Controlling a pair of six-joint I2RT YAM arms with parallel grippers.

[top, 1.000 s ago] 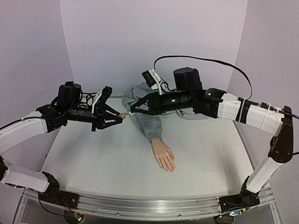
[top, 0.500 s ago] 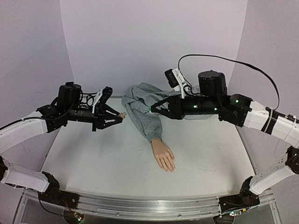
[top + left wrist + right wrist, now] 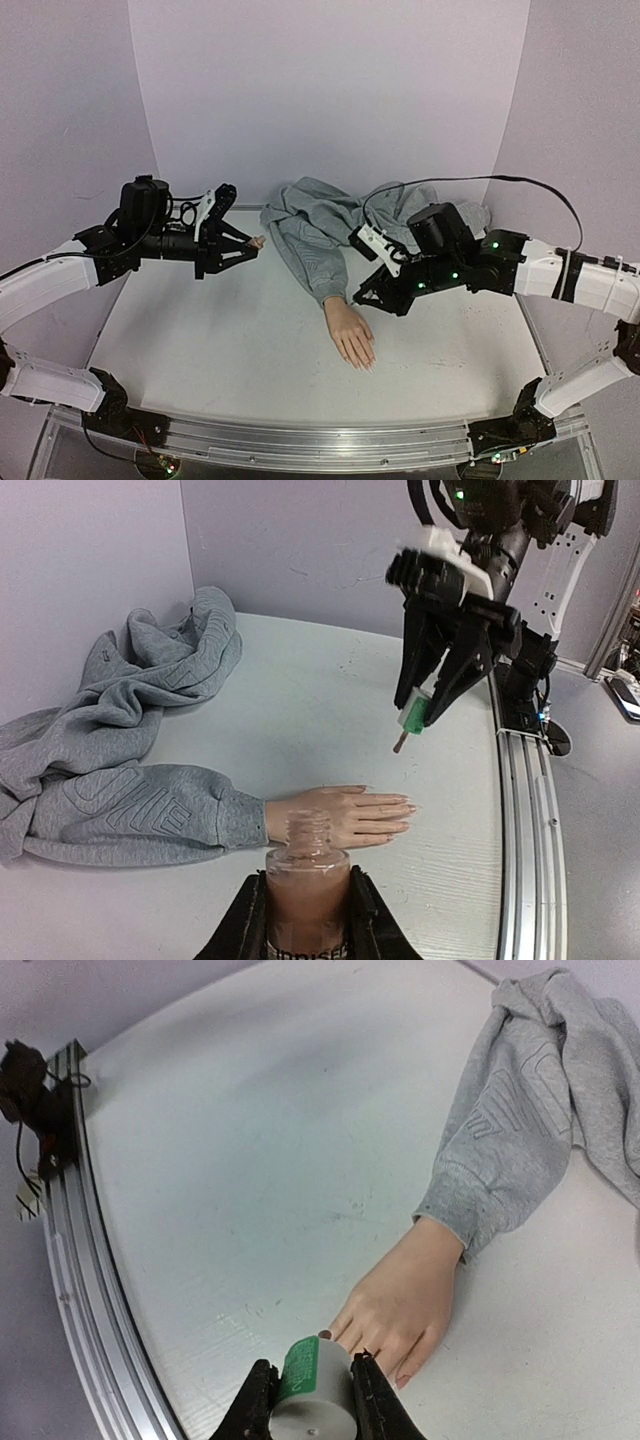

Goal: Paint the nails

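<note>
1. Counting arms: two, each with one black two-finger gripper, the left gripper (image 3: 243, 246) and the right gripper (image 3: 366, 298)
2. One flesh-coloured life-size mannequin hand (image 3: 350, 335) lies palm down near the middle of the white table (image 3: 200, 330). Its fingers point toward the near edge, and its wrist sits in the cuff of one crumpled grey sweatshirt (image 3: 310, 225)
3. Five fingers, each tipped with small pale glossy nails (image 3: 410, 807). They are too small to count from the top view
4. One small clear glass bottle of brownish-pink polish (image 3: 307, 865), neck uncapped. The left jaws are closed on its body, holding it in the air over the far-left table, well apart from the hand
5. One pale cylindrical brush cap with a green label (image 3: 415, 713), clamped between the closed right jaws. Its thin brush (image 3: 399, 743) points down, near the fingers; from the left wrist view the tip looks clear of them
6. Hard to make out:
   - the bottle's lower half and label are cut off at the frame edge
   - the brush is hidden behind its cap in the right wrist view
   - part of the sleeve is hidden behind the right arm from above
</note>
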